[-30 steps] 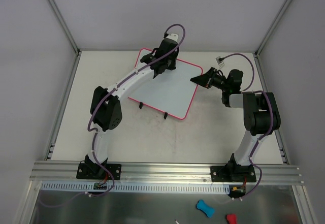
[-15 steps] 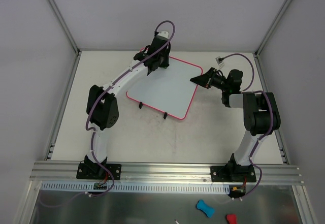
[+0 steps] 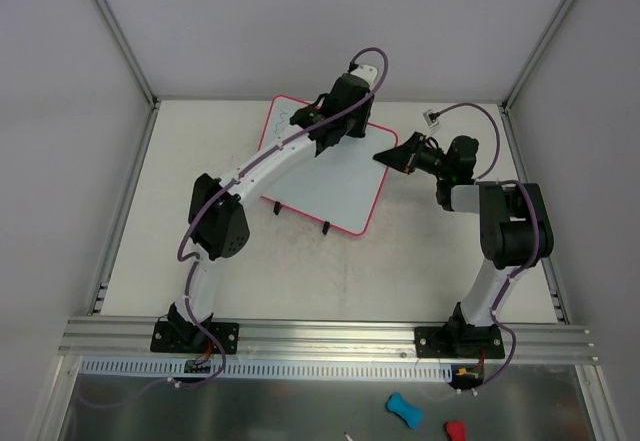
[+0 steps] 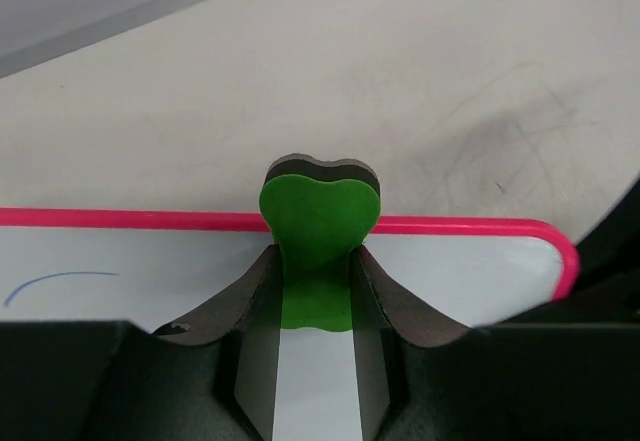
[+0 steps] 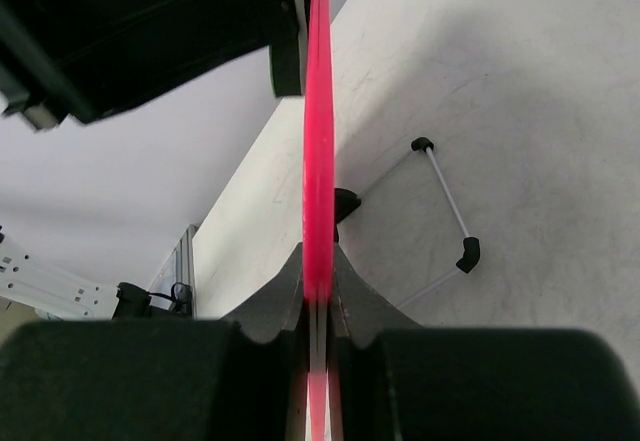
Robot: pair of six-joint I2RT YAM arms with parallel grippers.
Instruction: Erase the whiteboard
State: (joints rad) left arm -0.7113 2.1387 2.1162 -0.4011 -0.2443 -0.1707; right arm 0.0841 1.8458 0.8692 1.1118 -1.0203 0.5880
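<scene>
The whiteboard (image 3: pixel 330 176) has a pink-red frame and stands tilted in the middle of the table. Its far edge (image 4: pixel 150 219) crosses the left wrist view, with a faint blue stroke (image 4: pixel 60 283) on the white face. My left gripper (image 3: pixel 335 133) is over the board's far part, shut on a green eraser (image 4: pixel 318 236) with a dark pad under it, at the frame. My right gripper (image 3: pixel 392 154) is shut on the board's right edge; its frame (image 5: pixel 318 161) runs edge-on between the jaws. The board's black feet (image 3: pixel 278 207) sit at its near edge.
My right arm's small white-and-black wrist camera is over the far right of the table. Grey walls and aluminium rails (image 3: pixel 330 339) bound the table. A blue object (image 3: pixel 404 409) and a red one (image 3: pixel 455 429) lie below the near rail.
My left gripper swung left to the board's far left corner, then right again to its far right part. The board's far side turned slightly. The right arm stayed still.
</scene>
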